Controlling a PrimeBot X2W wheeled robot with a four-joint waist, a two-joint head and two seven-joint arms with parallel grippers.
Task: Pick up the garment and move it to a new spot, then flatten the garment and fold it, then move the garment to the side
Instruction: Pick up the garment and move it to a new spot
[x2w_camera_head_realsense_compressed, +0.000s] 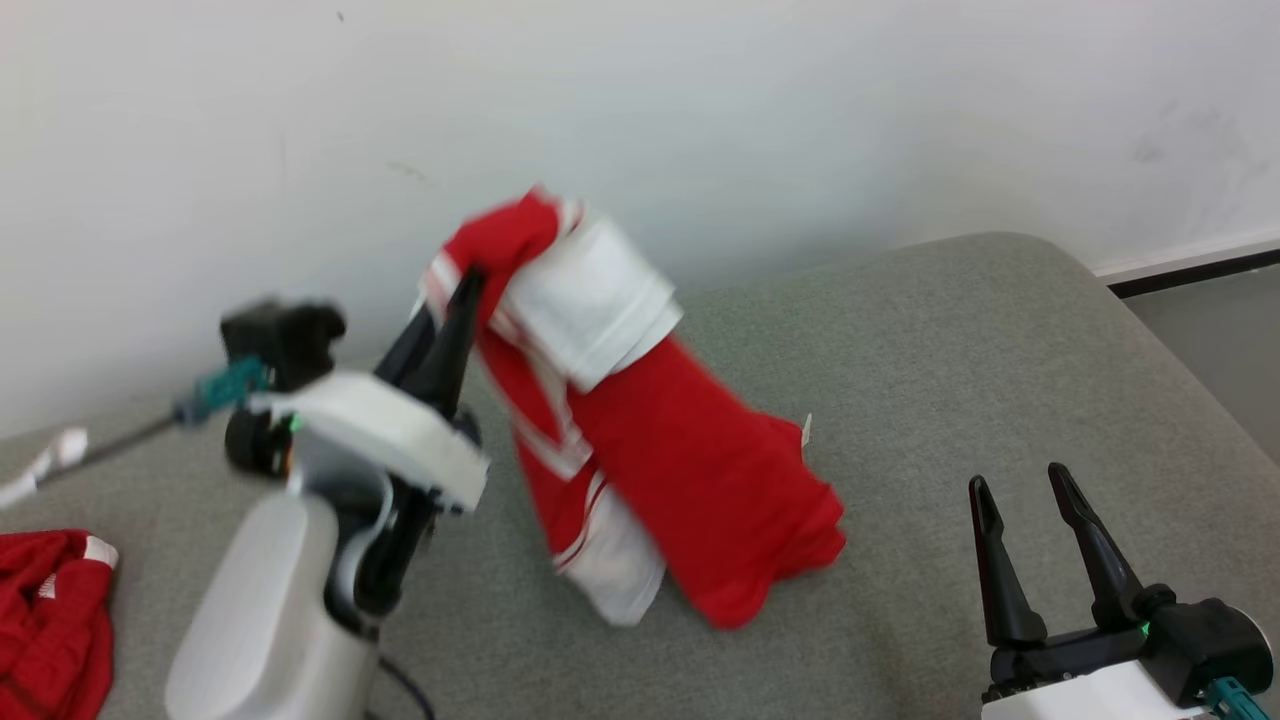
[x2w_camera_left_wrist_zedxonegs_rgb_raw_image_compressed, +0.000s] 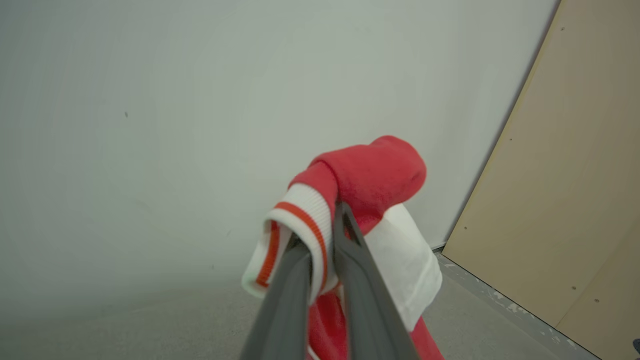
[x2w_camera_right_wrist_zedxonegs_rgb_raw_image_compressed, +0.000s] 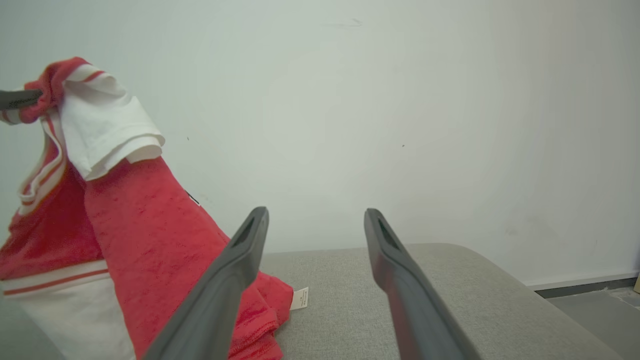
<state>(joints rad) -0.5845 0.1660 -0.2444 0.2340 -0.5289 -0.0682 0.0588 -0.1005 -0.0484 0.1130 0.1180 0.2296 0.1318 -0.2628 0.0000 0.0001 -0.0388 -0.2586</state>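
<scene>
the red and white garment (x2w_camera_head_realsense_compressed: 690, 480) hangs from its upper end, a bunched red fold with ribbed white, red-striped trim (x2w_camera_left_wrist_zedxonegs_rgb_raw_image_compressed: 300, 220). its lower half rests crumpled on the grey upholstered surface (x2w_camera_head_realsense_compressed: 950, 350), near the middle and close to the white wall (x2w_camera_head_realsense_compressed: 800, 100). a short white sleeve drapes over the red body, and a small white label (x2w_camera_right_wrist_zedxonegs_rgb_raw_image_compressed: 300, 298) sticks out at the bottom edge. the left end effector (x2w_camera_head_realsense_compressed: 462, 290) is pressed together, pinching that top fold and striped trim, raised above the surface. the right end effector (x2w_camera_head_realsense_compressed: 1020, 478) is spread wide and holds nothing, standing well apart to the garment's right, fingers pointing toward the wall. another red garment (x2w_camera_head_realsense_compressed: 50, 620) lies at the surface's left edge.
</scene>
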